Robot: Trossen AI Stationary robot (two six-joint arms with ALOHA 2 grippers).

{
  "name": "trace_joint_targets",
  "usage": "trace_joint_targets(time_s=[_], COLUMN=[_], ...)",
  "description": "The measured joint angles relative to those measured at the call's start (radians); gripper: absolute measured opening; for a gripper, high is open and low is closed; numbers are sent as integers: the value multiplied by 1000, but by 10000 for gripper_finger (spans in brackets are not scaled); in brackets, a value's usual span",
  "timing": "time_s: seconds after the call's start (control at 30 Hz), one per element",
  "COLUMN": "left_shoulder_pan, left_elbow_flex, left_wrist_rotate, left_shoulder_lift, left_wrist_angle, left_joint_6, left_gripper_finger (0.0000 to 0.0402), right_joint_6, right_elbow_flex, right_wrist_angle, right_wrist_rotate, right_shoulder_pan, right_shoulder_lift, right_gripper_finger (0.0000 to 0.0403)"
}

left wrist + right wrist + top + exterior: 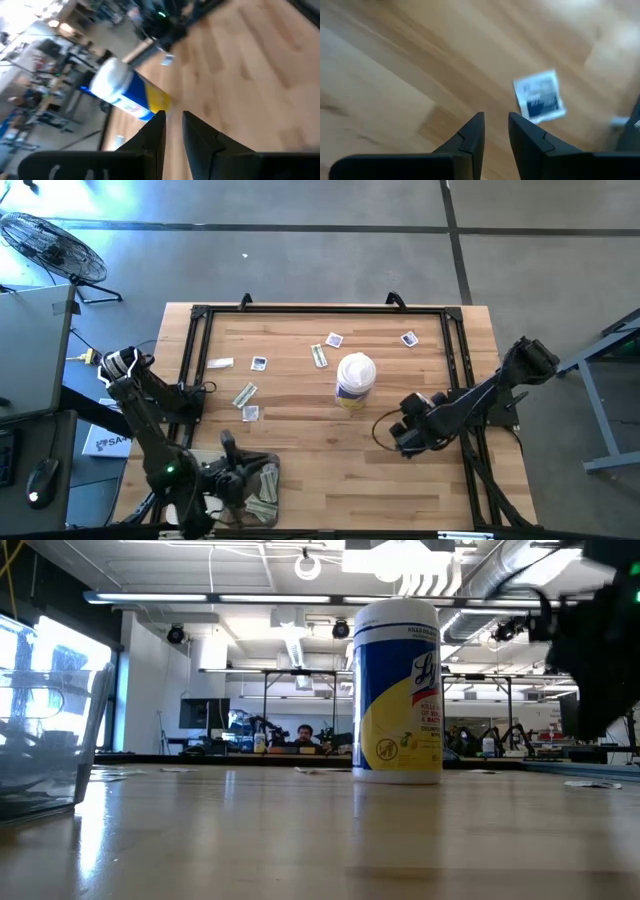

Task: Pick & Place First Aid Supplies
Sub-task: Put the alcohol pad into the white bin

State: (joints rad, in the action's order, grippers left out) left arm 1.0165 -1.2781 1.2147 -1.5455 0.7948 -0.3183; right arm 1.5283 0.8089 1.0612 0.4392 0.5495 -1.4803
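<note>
The first aid supplies lie flat and scattered on the far half of the wooden table: square white-and-blue packets [260, 364] [334, 339] [408, 339] [250, 413] and pale strips [220, 363] [244, 394] [319, 356]. More packets lie in a clear container [268, 470] at the near left. My left gripper [229, 446] [173, 122] hovers by that container, slightly open and empty. My right gripper [400, 438] [496, 122] hangs over bare wood right of centre, slightly open and empty. Its wrist view shows one square packet [539, 95] beyond the fingertips.
A white-lidded blue and yellow wipes canister [355, 378] [397, 690] [125, 92] stands upright mid-table between the two arms. A black metal frame [320, 310] borders the table. The clear container's wall [45, 720] shows at the left of the low view. A person sits far behind the table.
</note>
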Motion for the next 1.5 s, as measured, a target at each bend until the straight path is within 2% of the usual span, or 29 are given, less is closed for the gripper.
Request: trace_joint_targets(time_s=[0.1,0.17,0.5,0.63,0.7,0.8,0.9,1.03,1.13,1.2,1.33,1.5], left_shoulder_pan=[-51,-98,-331,-380,-385,-381,-356,-270,-212,-189,-176,-207], left_elbow_flex=[0,0,1,1,1,1,1,1,1,1,1,5], left_wrist_rotate=[-2,-38,-267,-409,-448,-435,-412,-288,-192,-218,-350,-368], left_shoulder_lift=[0,-4,-49,-63,-65,-65,-63,-58,-55,-54,-54,-54], left_wrist_angle=[-51,-76,-123,-176,-190,-208,-209,-205,-175,-175,-190,-238], left_joint_6=[27,25,22,44,64,85,117,160,156,157,179,210], left_gripper_finger=[60,60,60,60,60,60,60,60,60,60,60,60], right_joint_6=[-47,-68,-63,-55,-74,-98,-145,-296,-387,-394,-450,-659], right_elbow_flex=[-96,-143,-264,-379,-427,-464,-451,-408,-381,-359,-308,-211], right_wrist_angle=[-129,-170,-236,-380,-487,-583,-598,-702,-777,-794,-846,-961], right_wrist_rotate=[-80,-82,22,17,26,41,25,-78,-113,-117,-106,-125], right_shoulder_pan=[-45,-66,-126,-172,-191,-206,-196,-160,-137,-129,-113,-111], right_shoulder_lift=[3,15,187,224,232,232,231,222,186,134,-2,-137], right_gripper_finger=[81,81,81,81,81,81,79,78,77,77,77,77])
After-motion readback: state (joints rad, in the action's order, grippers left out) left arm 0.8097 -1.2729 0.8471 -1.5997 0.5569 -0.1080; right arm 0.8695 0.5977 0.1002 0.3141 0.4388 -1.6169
